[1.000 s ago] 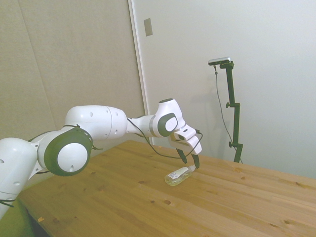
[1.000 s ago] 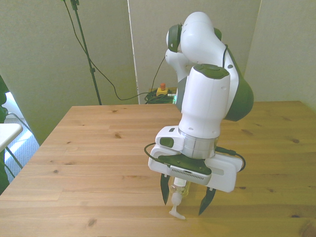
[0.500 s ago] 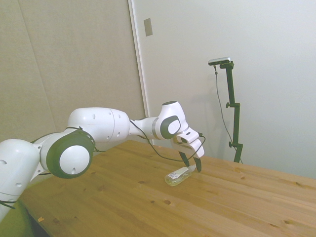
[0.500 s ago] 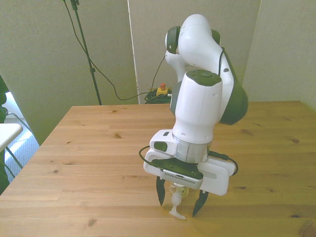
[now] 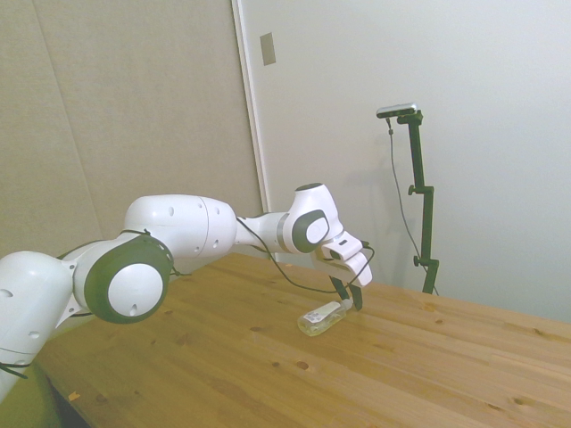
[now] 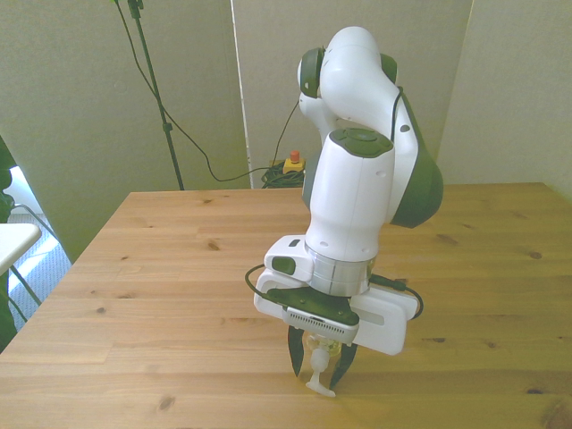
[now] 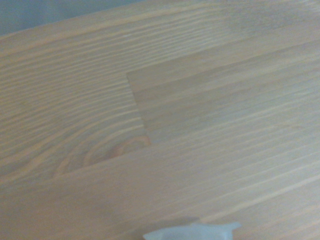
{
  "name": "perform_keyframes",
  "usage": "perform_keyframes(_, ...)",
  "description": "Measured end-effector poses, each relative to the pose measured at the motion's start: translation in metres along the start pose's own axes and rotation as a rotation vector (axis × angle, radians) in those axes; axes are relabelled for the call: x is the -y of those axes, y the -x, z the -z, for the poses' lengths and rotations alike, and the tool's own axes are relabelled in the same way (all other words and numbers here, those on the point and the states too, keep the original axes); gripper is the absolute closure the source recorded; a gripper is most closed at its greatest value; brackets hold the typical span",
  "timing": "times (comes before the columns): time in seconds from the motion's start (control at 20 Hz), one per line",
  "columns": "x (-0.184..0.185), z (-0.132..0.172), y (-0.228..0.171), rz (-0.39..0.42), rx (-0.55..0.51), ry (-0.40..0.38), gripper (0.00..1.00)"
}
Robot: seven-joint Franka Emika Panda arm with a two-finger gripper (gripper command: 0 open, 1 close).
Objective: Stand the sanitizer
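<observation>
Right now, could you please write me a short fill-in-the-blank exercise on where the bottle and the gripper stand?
1. The sanitizer is ____ on its side, not upright.
2. It rests on the ____ table.
3. The gripper has its fingers on either side of the bottle's white ____ end.
4. In the front view, the bottle's nozzle points ____ the camera.

Missing words: lying; wooden; pump; toward

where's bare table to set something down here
Nearly all the table is bare: the wide stretches toward the front view's left and right edges. Only the near middle is crowded, where the hand straddles the lying sanitizer.
</observation>
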State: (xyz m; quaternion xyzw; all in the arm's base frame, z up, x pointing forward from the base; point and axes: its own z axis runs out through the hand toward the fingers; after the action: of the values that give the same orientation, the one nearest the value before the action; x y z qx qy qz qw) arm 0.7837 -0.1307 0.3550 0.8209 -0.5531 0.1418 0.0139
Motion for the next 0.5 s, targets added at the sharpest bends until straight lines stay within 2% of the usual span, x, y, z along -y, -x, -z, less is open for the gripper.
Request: perform_keyframes(0.5, -0.0006, -0.0018, -0.0080, -0.016, 0.001, -0.011, 1.00)
